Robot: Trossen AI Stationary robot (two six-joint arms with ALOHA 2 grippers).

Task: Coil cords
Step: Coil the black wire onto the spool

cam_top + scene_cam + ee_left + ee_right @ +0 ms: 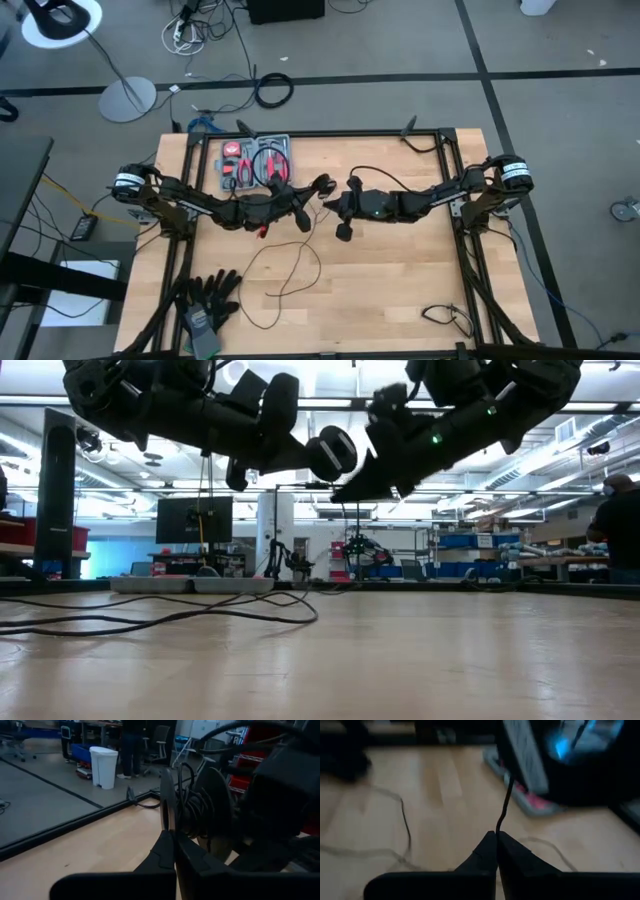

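The cord is a thin black wire. Part of it is wound between two round black discs, and the rest lies in loose loops on the table. The discs hang above the table's middle. My left gripper reaches in from the left and is shut on one disc. My right gripper faces it from the right, shut on a strand of the cord. My left gripper pinches the thinner disc's rim between its two fingers, which come in about level from the table's left. The discs stand on edge, with wound cord between them, lifted clear of the table. My right gripper pinches a single strand of the cord at its fingertips, coming from the table's right and slanting a little downward. The strand runs on from the fingers toward the discs, clear of the table.
A tray of red-handled tools sits at the far left of the table. Black gloves lie at the near left corner, and a pair of black-framed glasses at the near right. A person stands in the room beyond.
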